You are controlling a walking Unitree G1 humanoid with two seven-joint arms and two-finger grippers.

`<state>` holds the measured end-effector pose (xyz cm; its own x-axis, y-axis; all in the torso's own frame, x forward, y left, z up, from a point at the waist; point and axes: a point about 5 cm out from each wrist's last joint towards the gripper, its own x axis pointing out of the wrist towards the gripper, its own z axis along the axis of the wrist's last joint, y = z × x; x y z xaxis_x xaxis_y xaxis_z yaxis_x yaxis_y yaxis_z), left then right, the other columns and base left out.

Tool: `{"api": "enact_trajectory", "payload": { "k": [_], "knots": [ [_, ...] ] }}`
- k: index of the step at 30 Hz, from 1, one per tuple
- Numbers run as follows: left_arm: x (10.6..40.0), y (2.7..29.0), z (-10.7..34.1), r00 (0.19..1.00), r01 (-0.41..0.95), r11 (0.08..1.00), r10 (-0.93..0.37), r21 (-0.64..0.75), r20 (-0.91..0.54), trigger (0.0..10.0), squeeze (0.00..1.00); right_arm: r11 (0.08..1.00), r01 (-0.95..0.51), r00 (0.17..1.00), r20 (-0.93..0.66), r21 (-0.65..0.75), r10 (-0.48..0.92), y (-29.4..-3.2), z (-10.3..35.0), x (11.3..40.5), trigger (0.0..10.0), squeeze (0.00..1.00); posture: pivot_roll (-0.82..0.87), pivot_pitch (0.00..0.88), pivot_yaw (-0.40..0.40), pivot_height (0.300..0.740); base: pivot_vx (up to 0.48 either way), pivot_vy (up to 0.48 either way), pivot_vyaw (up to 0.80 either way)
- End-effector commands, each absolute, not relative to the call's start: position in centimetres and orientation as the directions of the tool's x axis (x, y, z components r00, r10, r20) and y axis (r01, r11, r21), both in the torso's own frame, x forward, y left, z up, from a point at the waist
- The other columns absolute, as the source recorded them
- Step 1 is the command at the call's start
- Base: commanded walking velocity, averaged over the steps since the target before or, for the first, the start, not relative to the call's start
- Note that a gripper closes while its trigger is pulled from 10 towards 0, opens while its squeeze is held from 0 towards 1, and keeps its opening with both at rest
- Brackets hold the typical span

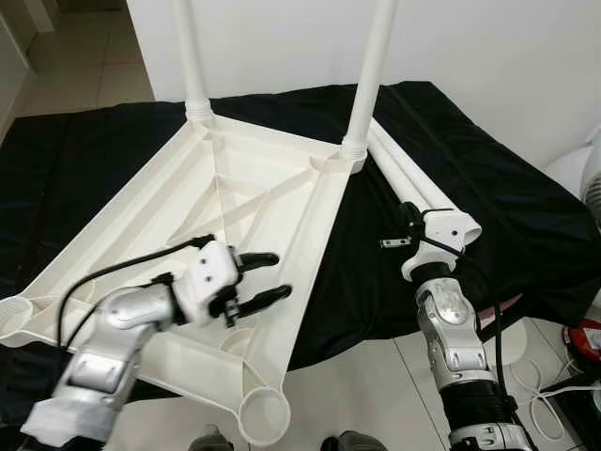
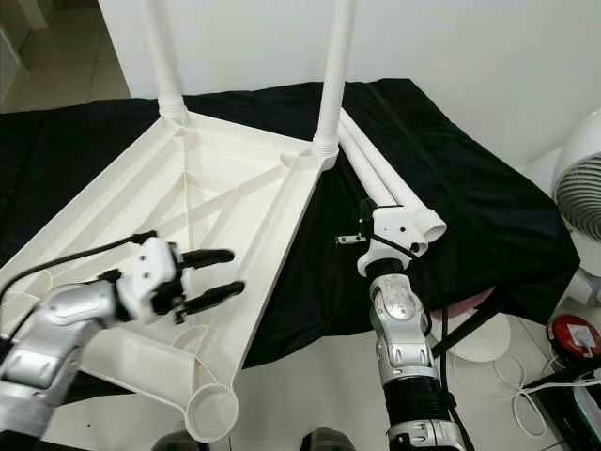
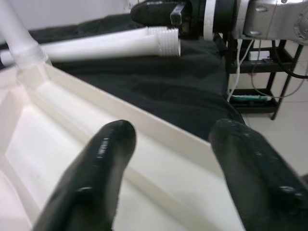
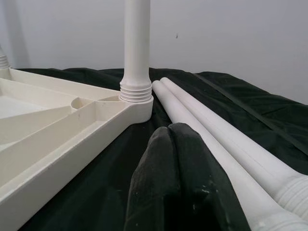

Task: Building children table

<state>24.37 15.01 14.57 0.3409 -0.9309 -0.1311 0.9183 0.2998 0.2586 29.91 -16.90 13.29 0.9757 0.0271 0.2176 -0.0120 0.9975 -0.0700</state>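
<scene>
My left claw hangs over the upturned tabletop, near its right rim, fingers spread apart with nothing between them. The tabletop is white plastic, lying underside up on a black cloth; its ribs split the underside into shallow bays, and those I can see hold nothing. Two legs stand upright in the far corner sockets, the left leg and the right leg. The near socket is an open ring jutting past the cloth's front edge, over the tiled floor. Another open socket sits at the left corner.

My right claw is pressed shut, fingers together and holding nothing, resting low over the cloth just beside two loose legs. Those lie side by side, touching, running from the right leg's base toward the cloth's near right edge, threaded ends pointing my way. Bare cloth between the tabletop's right rim and the loose legs gives open room. A wall stands close behind. A fan sits off to the right, by cables on the floor.
</scene>
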Motion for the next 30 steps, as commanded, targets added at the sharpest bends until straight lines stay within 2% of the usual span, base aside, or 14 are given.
{"api": "enact_trajectory", "payload": {
  "k": [1,2,5,6,7,8,10,13,15,30],
  "knots": [
    [23.9,15.4,14.6,0.307,0.933,0.269,-0.940,0.238,-0.145,10.0,0.88,0.997,-0.010,0.978,0.206,-0.071,0.024,-16.9,13.1,29.8,10.0,0.00,0.03,0.018,-0.014,0.740,0.000,0.000,0.00],
    [23.4,15.8,14.5,0.287,0.945,0.252,-0.944,0.209,-0.161,10.0,1.00,0.998,-0.008,0.978,0.206,-0.070,0.022,-16.9,13.1,29.7,10.0,0.00,0.03,0.020,-0.012,0.740,0.000,0.000,0.00],
    [23.0,16.5,14.3,0.292,0.944,0.248,-0.935,0.217,-0.201,10.0,1.00,0.998,-0.004,0.979,0.205,-0.068,0.018,-16.9,13.1,29.7,10.0,0.00,0.03,0.019,-0.013,0.740,0.000,0.000,0.00],
    [22.7,16.9,14.3,0.278,0.951,0.234,-0.934,0.201,-0.226,10.0,0.92,0.998,-0.003,0.979,0.204,-0.067,0.017,-17.0,13.0,29.8,10.0,0.00,0.03,0.021,-0.014,0.740,0.000,0.000,0.00],
    [22.7,16.9,14.3,0.278,0.951,0.234,-0.934,0.201,-0.226,10.0,0.92,0.998,-0.003,0.979,0.204,-0.067,0.017,-17.0,13.0,29.8,10.0,0.00,0.03,0.021,-0.014,0.740,0.000,0.000,0.00],
    [22.4,17.4,14.1,0.263,0.959,0.220,-0.929,0.180,-0.261,10.0,0.00,0.998,-0.004,0.979,0.203,-0.067,0.017,-16.9,13.0,29.8,10.0,0.00,0.04,0.020,-0.016,0.740,0.000,0.000,0.00],
    [22.2,17.7,14.0,0.249,0.964,0.210,-0.926,0.161,-0.284,10.0,0.00,0.998,-0.004,0.979,0.203,-0.067,0.017,-16.9,13.0,29.8,10.0,0.00,0.04,0.020,-0.016,0.740,0.000,0.000,0.00],
    [21.7,19.5,13.2,0.221,0.974,0.175,-0.880,0.145,-0.420,10.0,0.00,0.998,-0.003,0.979,0.205,-0.068,0.017,-17.0,13.1,30.0,10.0,0.00,0.04,0.015,-0.016,0.740,0.000,0.000,0.00],
    [21.5,19.9,13.0,0.213,0.976,0.171,-0.868,0.133,-0.448,10.0,0.00,0.998,-0.002,0.978,0.206,-0.068,0.016,-17.0,13.2,30.0,10.0,0.00,0.04,0.015,-0.016,0.740,0.000,0.000,0.00],
    [19.8,20.7,13.9,0.150,0.988,0.122,-0.885,0.091,-0.440,10.0,0.00,0.998,0.002,0.978,0.207,-0.067,0.012,-17.3,13.2,30.4,10.0,0.00,0.05,0.000,-0.025,0.740,0.000,0.000,0.00]
  ]
}}
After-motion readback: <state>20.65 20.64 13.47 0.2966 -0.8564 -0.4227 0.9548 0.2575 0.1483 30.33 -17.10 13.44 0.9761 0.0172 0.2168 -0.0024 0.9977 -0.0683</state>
